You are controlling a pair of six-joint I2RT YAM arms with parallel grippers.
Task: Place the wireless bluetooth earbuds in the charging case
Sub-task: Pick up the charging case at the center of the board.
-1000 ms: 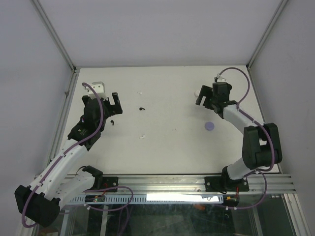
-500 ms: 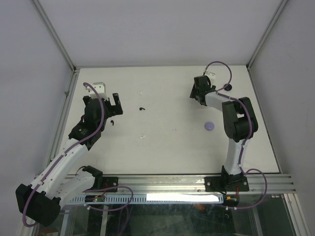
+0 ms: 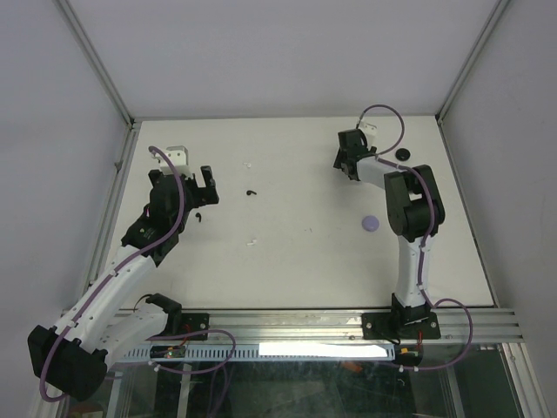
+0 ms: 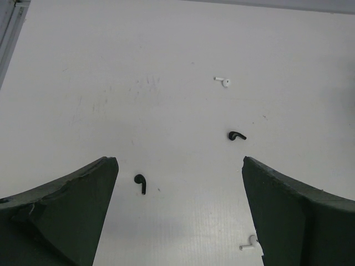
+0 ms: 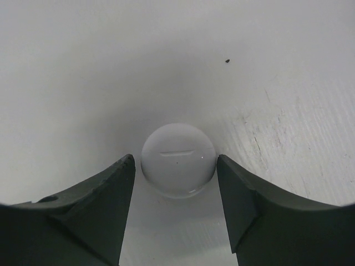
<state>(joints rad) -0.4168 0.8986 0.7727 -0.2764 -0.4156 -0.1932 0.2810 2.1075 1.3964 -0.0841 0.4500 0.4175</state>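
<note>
2 tools above scuffed white tabletop (image 3: 296,205), grey walls (image 3: 261,52): left tool (image 4: 180,165) wide, right tool (image 5: 176,166) astride white puck (image 5: 177,149), contact unclear.

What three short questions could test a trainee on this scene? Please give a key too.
1. True or false: the left gripper is shut.
2. How many black earbuds does the left wrist camera show? A one, B two, C four.
3. What lies between the fingers of the right gripper?
Key: 1 false; 2 B; 3 a white puck.
</note>
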